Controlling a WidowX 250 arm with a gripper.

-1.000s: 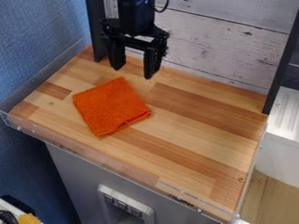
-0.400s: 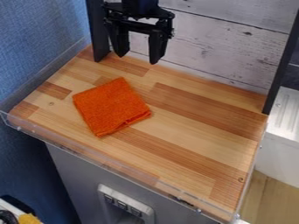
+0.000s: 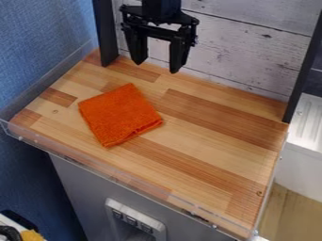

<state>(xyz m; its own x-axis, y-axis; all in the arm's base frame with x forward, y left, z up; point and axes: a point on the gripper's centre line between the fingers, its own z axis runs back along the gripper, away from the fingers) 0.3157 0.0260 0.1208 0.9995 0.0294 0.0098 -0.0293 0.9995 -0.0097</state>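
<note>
Orange cloth [image 3: 120, 115], folded to a rough square, nubbly w/ a layered, uneven edge, lies flat on the counter's [image 3: 207, 123] left half. Black gripper [image 3: 155, 67] hangs nr the back edge, fingers spread, nothing btwn.

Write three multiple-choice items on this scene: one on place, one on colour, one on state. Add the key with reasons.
1. Where is the gripper?
A) Near the plank wall
B) Over the front edge
C) At the right edge

2. What colour is the cloth on the wooden surface?
A) Green
B) White
C) Orange

3. How are the gripper's fingers?
A) Closed on the cloth
B) Apart, holding nothing
C) Pressed together

1 A: it hangs at the back, before the planks.
2 C: its whole visible face is orange.
3 B: a gap shows between the fingertips.
</note>
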